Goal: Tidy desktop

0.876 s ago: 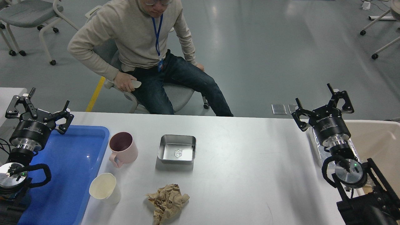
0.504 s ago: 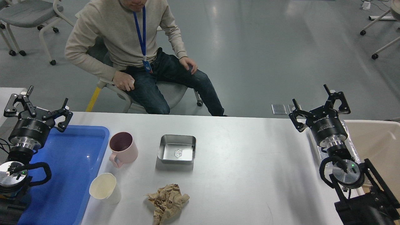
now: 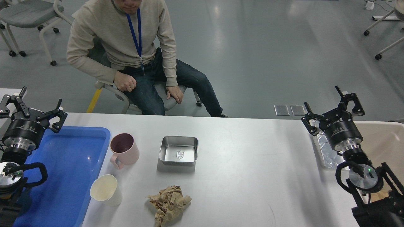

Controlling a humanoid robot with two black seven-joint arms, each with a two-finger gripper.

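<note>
The white worktop (image 3: 252, 164) spans the view. Near its left edge beside a blue tray (image 3: 72, 170) stand a pink mug (image 3: 124, 151) and paper cup (image 3: 105, 190); a steel tin (image 3: 179, 151) sits mid-worktop, crumpled paper (image 3: 169, 203) by the near edge. Left tool (image 3: 30, 108) and right tool (image 3: 333, 110) gape wide, empty.

The tabletop (image 3: 252, 176) lies bare across its right half, from the tin (image 3: 179, 154) to the bin (image 3: 383, 138). On the left, the mug (image 3: 124, 150), the paper cup (image 3: 105, 189) and the crumpled paper (image 3: 169, 203) stand apart, with gaps between them. The mug and cup sit just beside the tray (image 3: 72, 170), crowding its right rim.
</note>
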